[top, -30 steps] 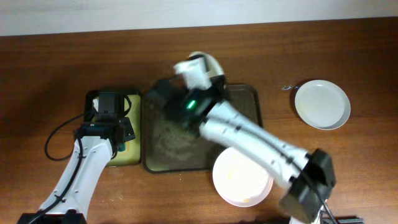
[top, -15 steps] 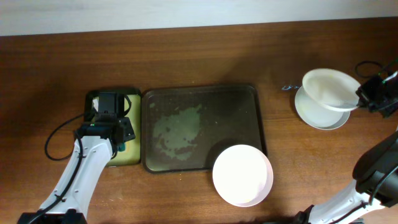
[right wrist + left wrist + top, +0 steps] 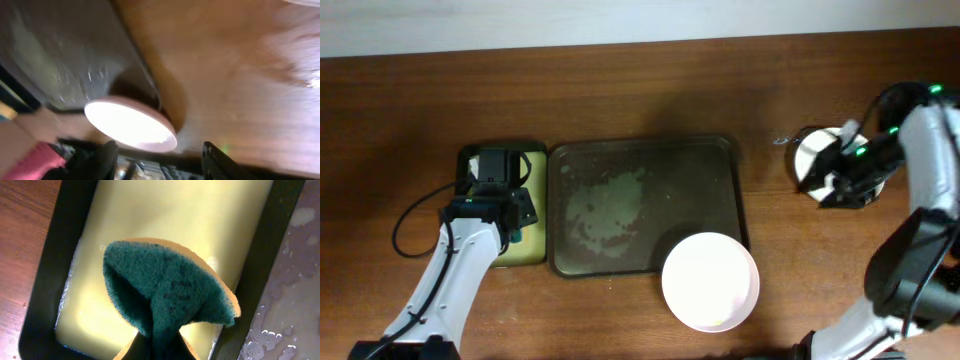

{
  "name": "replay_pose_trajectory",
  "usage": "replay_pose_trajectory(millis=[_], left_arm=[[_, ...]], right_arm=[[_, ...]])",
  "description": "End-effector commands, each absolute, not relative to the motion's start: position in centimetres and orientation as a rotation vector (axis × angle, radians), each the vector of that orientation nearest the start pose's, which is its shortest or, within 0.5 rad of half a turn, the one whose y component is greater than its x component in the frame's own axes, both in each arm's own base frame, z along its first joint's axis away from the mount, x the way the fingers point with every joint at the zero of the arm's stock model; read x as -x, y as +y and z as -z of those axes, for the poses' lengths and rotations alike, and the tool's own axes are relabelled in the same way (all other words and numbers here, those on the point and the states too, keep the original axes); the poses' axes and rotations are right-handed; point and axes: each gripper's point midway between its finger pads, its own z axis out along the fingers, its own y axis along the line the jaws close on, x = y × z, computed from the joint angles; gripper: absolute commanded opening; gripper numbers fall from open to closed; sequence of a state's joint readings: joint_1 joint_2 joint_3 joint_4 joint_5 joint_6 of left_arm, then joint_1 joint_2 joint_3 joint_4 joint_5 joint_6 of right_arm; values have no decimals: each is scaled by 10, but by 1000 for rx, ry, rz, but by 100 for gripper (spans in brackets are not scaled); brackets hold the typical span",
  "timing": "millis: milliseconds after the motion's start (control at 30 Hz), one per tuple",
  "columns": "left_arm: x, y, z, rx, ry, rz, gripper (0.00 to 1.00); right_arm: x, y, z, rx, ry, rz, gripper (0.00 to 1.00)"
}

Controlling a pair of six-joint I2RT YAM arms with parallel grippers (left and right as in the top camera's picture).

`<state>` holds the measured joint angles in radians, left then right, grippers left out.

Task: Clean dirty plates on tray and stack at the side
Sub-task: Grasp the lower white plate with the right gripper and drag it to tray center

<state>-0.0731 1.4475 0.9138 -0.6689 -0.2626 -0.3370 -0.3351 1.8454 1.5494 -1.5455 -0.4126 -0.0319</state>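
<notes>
1. Table (image 3: 410,100): brown wood, under everything in view.
2. Small tray (image 3: 534,152): dark rim, yellow-green inside, at the left. It lies just beside the left edge of the large tray.
3. My left gripper (image 3: 498,192): it hangs over the small tray. The jaws are pinched narrow on a sponge (image 3: 170,295) that is green on one face and yellow on the other. The sponge is folded, and its free end fans out above the yellow-green floor. I cannot tell whether it touches that floor.
4. Large tray (image 3: 720,180): dark brown, with rounded corners and a raised rim, at the centre of the table. Pale wet smears (image 3: 605,205) cover the left half of its floor. No plate lies fully inside it.
5. Near plate (image 3: 710,282): white and round. It sits across the near right corner of the large tray, partly over the rim and partly over the table. A faint yellowish mark shows close to its near edge. The right wrist view shows the same plate, blurred.
6. Right-hand plate (image 3: 809,152): white, on the table well to the right of the large tray. Most of it is hidden, so I cannot tell how many plates lie there.
7. My right gripper (image 3: 834,172): it is over the right-hand plate. In the wrist view my fingers (image 3: 107,152) stand wide apart, with nothing between them.
</notes>
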Motion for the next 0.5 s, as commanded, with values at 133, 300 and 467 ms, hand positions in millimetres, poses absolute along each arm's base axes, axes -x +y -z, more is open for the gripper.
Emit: replay_pose_trajectory(millis=[133,300,467], left_arm=[[-318,18,-78,425,2686,-222,0],[-318,17,-78,423,2688,-214,0],[-318,17,-78,423,2690,-214,0]], right_arm=[[-194,25,-85,-667,3074,-688,55],[-191,38,-54,-707,3101,-363,55],[-176,57,-15,-688,3105,-309,49]])
